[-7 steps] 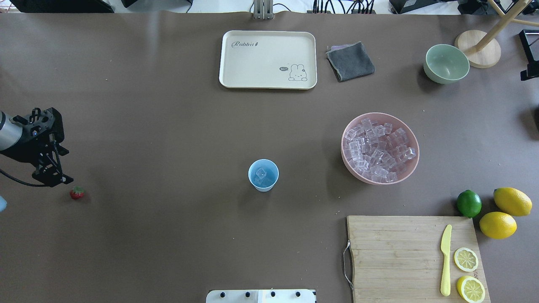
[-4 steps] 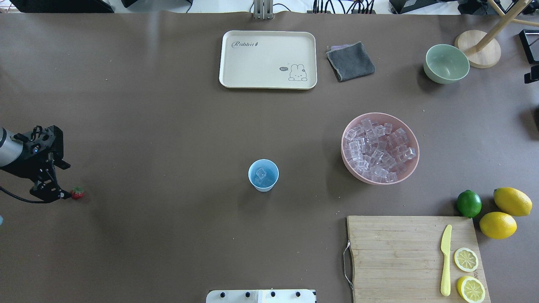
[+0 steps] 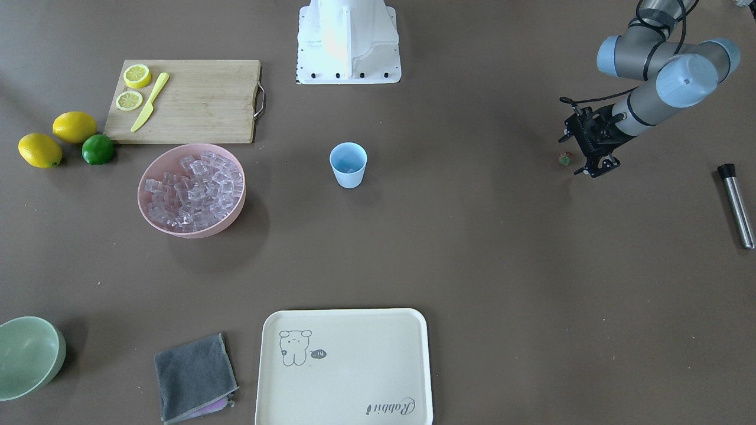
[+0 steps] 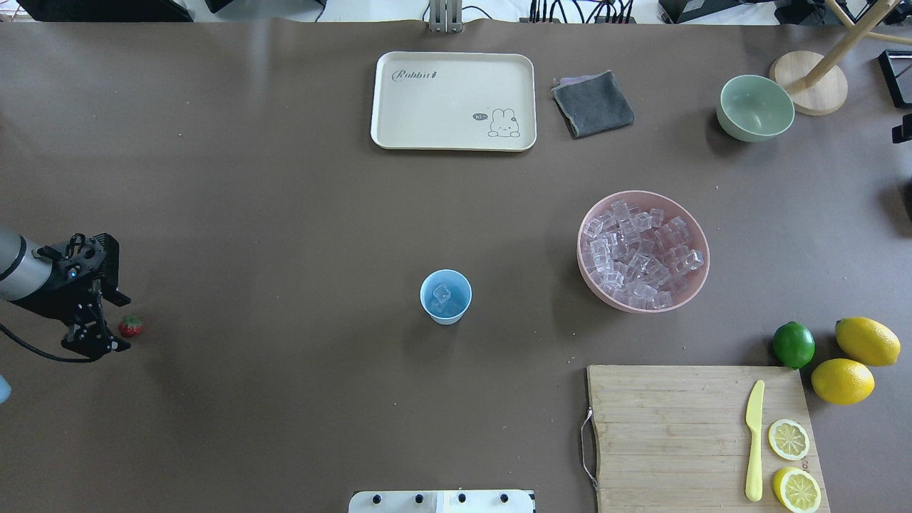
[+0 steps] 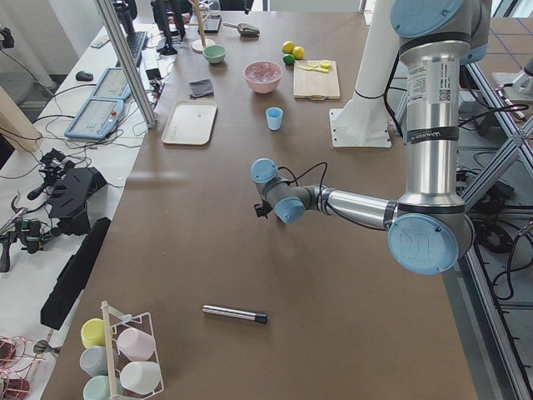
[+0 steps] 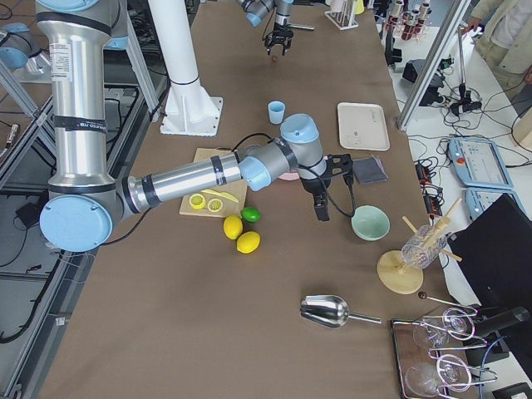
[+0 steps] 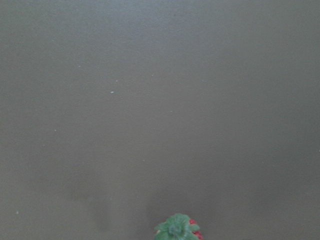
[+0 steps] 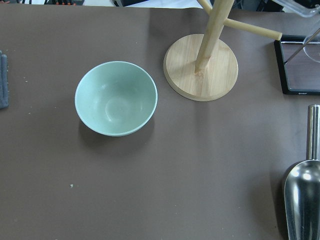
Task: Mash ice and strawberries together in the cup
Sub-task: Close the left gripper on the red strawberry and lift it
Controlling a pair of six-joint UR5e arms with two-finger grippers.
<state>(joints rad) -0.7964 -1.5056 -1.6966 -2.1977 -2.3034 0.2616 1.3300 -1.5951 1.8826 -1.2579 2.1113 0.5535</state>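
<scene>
While the left tool hangs low near the counter's left edge, the strawberry lies betw. its open fingertips. A thin gap seems to show from overhead, but touching or not, can't say. The tool is wide open: the black fingers stand apart from overhead and from the front. The left wrist cam gives only the berry's green top at the bottom edge, over bare counter.

The cup stands upright mid-counter, well apart from the berry, w/ a few cubes of ice inside. Betw. berry and cup it's all open brown surface. More cubes are heaped in the pink bowl, right of the cup.

A steel rod lies outboard of the left arm, near that end of the counter. The right tool sits far off by the green bowl; it's wide open, seen from the side cam.
</scene>
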